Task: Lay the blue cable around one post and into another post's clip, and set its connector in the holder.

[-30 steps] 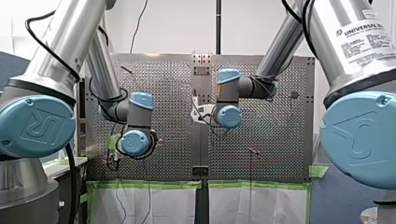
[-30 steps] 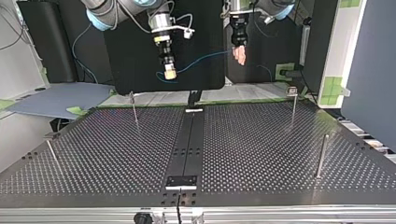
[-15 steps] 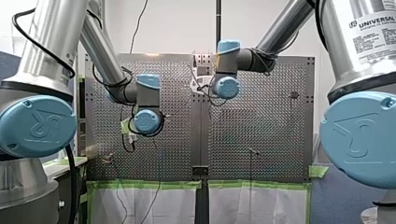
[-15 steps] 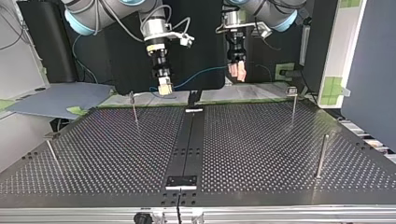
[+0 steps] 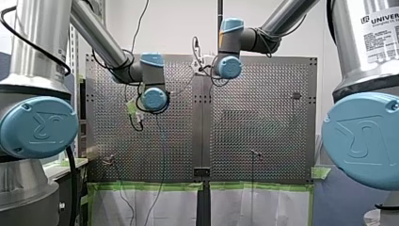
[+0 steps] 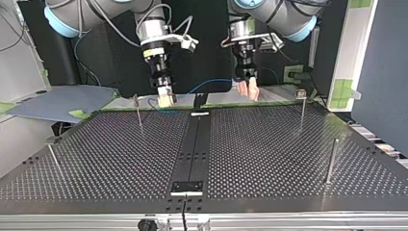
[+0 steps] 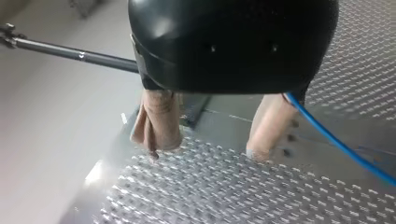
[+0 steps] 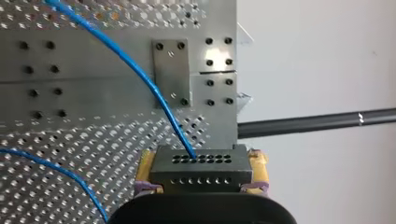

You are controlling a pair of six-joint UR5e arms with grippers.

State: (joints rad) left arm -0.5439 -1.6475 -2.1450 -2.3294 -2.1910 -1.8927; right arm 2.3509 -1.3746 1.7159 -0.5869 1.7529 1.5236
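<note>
In the top view my right gripper [image 6: 165,97], with yellow pads, hangs above the table's far edge, close to a thin post [image 6: 138,111]. It is shut on the dark multi-hole connector [image 8: 201,167], whose blue cable [image 8: 144,77] leaves its face. The cable [image 6: 208,83] runs across to my left gripper [image 6: 248,88], which hangs open over the far edge with beige fingers [image 7: 159,119] apart. The cable [image 7: 336,142] passes along the outer side of one finger, with nothing between the two.
Other thin posts stand at the far side [image 6: 301,109], the top view's right [image 6: 332,161] and its left [image 6: 52,155]. A dark centre strip [image 6: 192,154] carries a small plate [image 6: 187,186] at the near end. A metal plate [image 8: 170,70] lies ahead of the connector.
Both arms have swung toward the table's far edge and risen. The connector went along in my right gripper, and the blue cable still hangs between the grippers.
</note>
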